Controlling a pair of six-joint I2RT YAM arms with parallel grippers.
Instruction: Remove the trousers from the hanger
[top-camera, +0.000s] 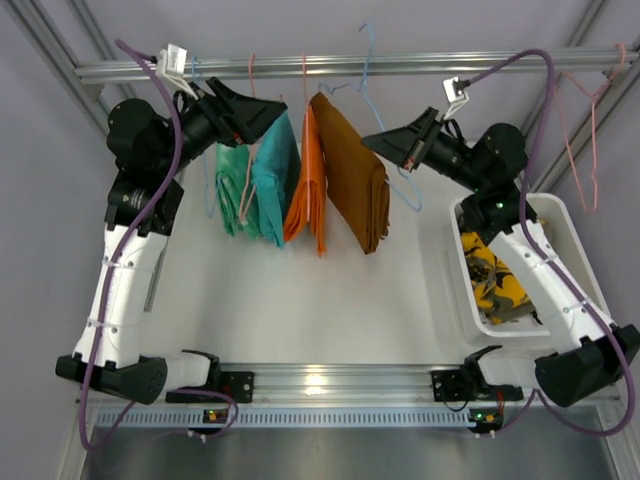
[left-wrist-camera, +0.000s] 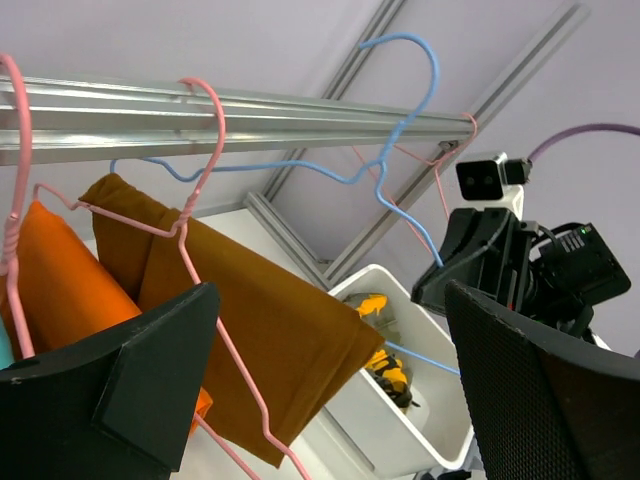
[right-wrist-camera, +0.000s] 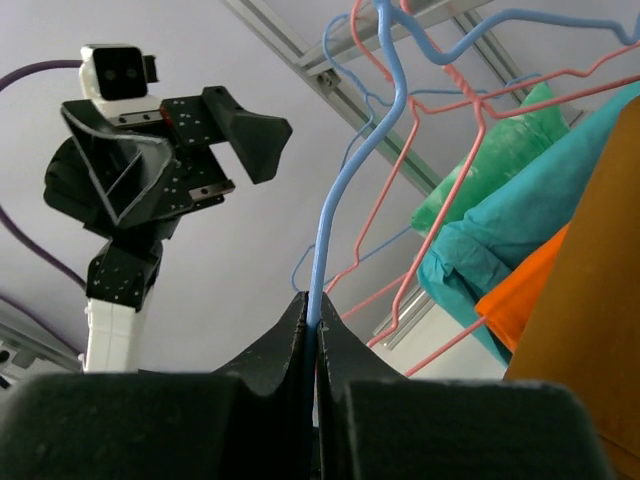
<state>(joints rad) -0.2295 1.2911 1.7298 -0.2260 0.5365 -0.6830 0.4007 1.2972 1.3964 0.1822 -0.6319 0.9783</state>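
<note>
Your overhead view shows the green trousers (top-camera: 232, 180), teal trousers and orange trousers hanging in a row from the rail (top-camera: 330, 66) along the table's far edge, and the brown trousers on the blue hanger, lifted off the rail. The yellow-and-dark trousers (top-camera: 492, 280) lie in the white bin (top-camera: 575, 225) by the right edge. Your right wrist camera shows the right gripper (right-wrist-camera: 312, 335) pinched tight on the blue hanger (right-wrist-camera: 345, 180), while the left wrist camera shows the left gripper (left-wrist-camera: 330, 300) spread wide, holding nothing.

I am recording four plain cloths: green trousers (top-camera: 232, 190), teal trousers (top-camera: 276, 175), orange trousers (top-camera: 308, 195) and brown trousers (top-camera: 355, 180). The patterned trousers (top-camera: 492, 280) are showing a pattern of yellow and dark. The bin (top-camera: 565, 225) is showing white. The pink hangers (left-wrist-camera: 221, 125) are reading pale pink, the blue hanger (right-wrist-camera: 322, 250) light blue.
</note>
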